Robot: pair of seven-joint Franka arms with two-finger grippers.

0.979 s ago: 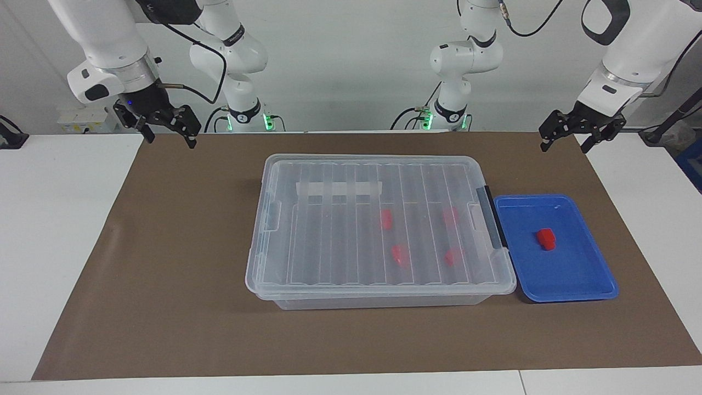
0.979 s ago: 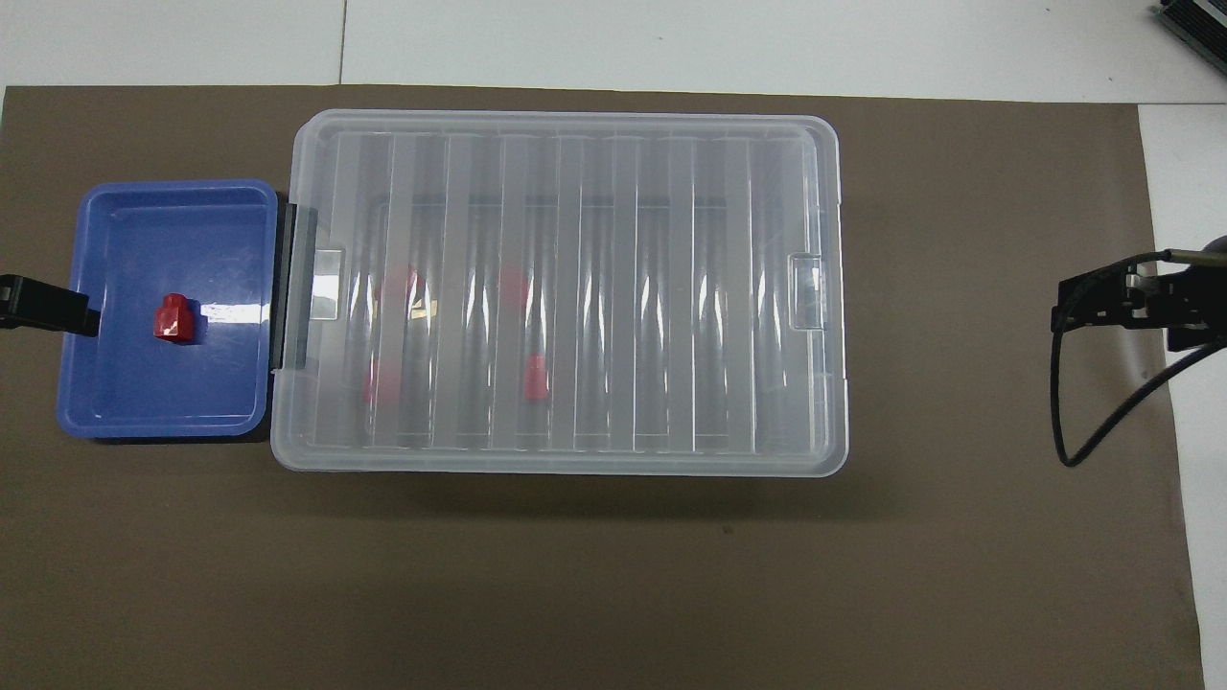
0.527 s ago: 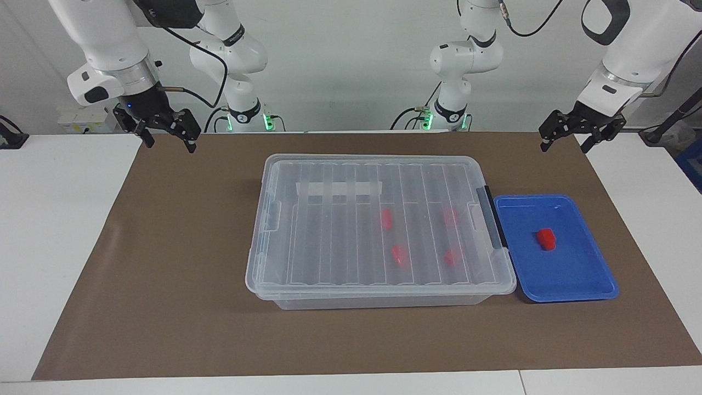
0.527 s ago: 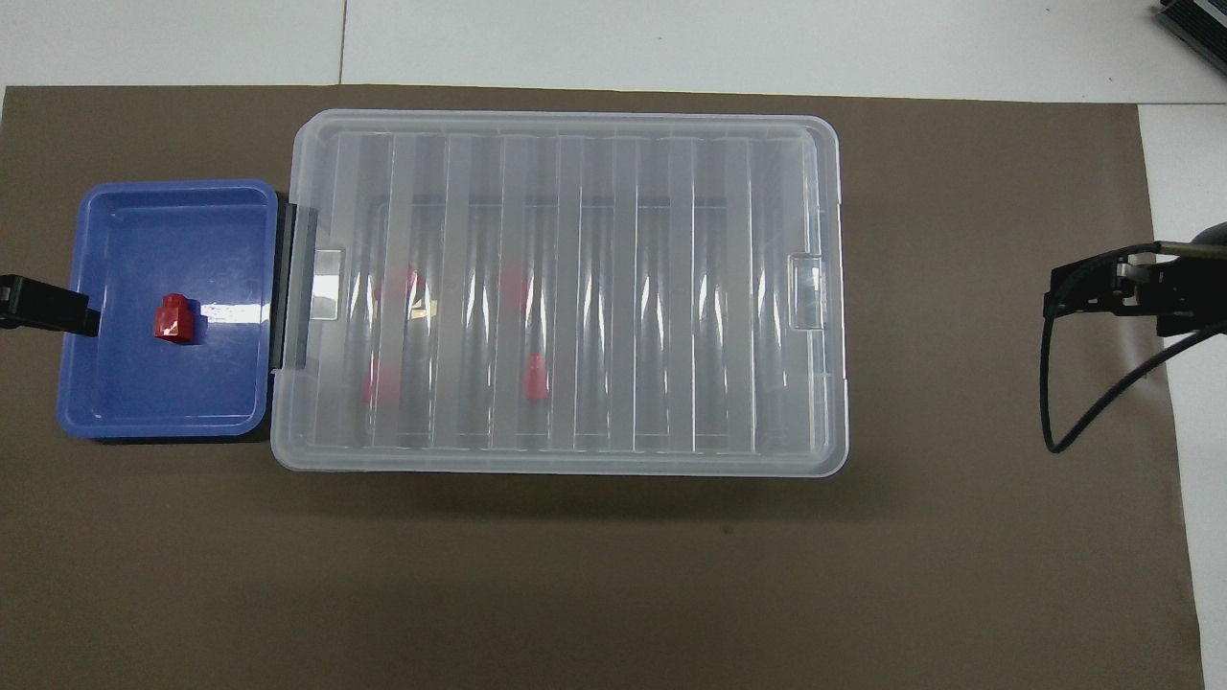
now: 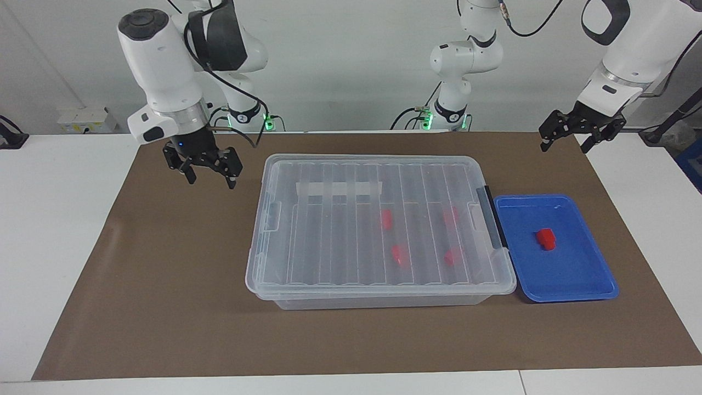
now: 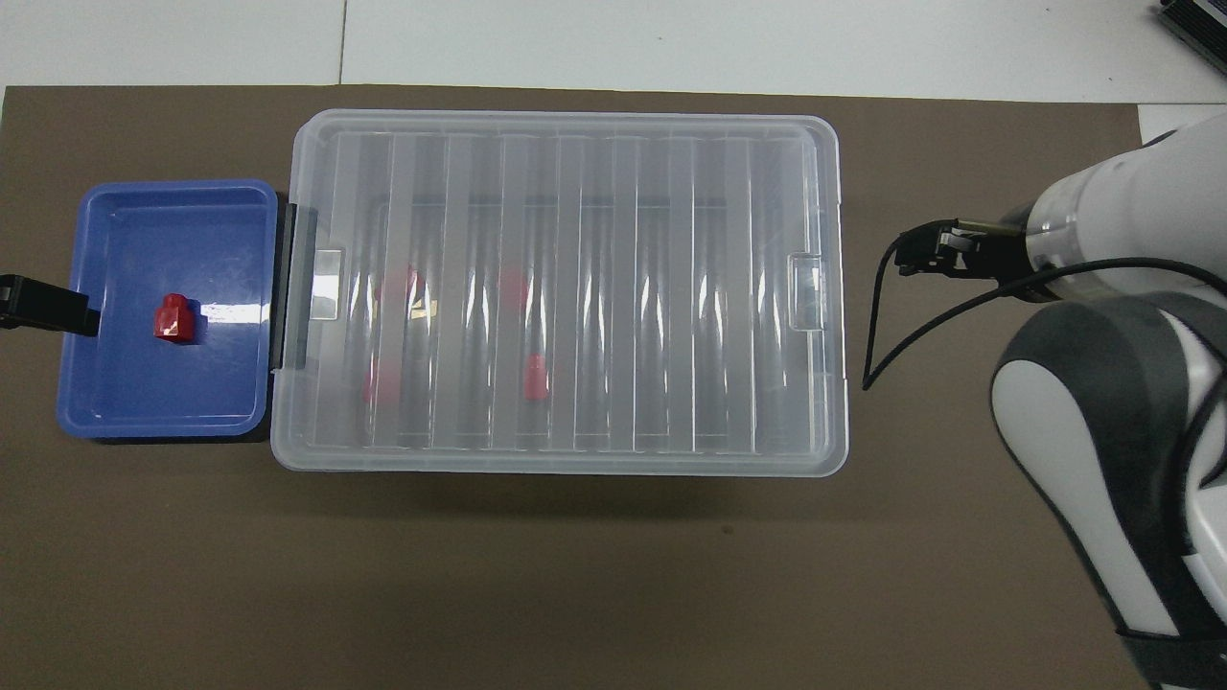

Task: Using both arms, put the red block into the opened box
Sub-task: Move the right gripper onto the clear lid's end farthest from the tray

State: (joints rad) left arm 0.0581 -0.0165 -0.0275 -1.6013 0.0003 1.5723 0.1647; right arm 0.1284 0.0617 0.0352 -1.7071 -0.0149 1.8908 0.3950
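One red block [image 5: 546, 238] [image 6: 174, 318] lies in the shallow blue tray [image 5: 576, 274] [image 6: 163, 393]. The clear box [image 5: 378, 159] [image 6: 575, 125] stands mid-mat with its ribbed lid down. Several more red blocks [image 5: 386, 218] show through the lid. My right gripper [image 5: 211, 180] [image 6: 911, 257] hangs open and empty above the mat, beside the box's end toward the right arm. My left gripper [image 5: 565, 145] [image 6: 48, 307] hangs open and empty above the mat's edge at the left arm's end, with the arm waiting. In the overhead view its tip covers the tray's outer rim.
The blue tray touches the box's end where the black latch bar [image 5: 492, 222] [image 6: 292, 287] sits. In the facing view a pale strip [image 5: 337, 189] shows in the lid near the robots. A brown mat [image 5: 164, 285] covers the white table.
The right arm has swung in from the table's end toward the box and come lower, gripper still open. The left arm, the box and the blocks have not moved.
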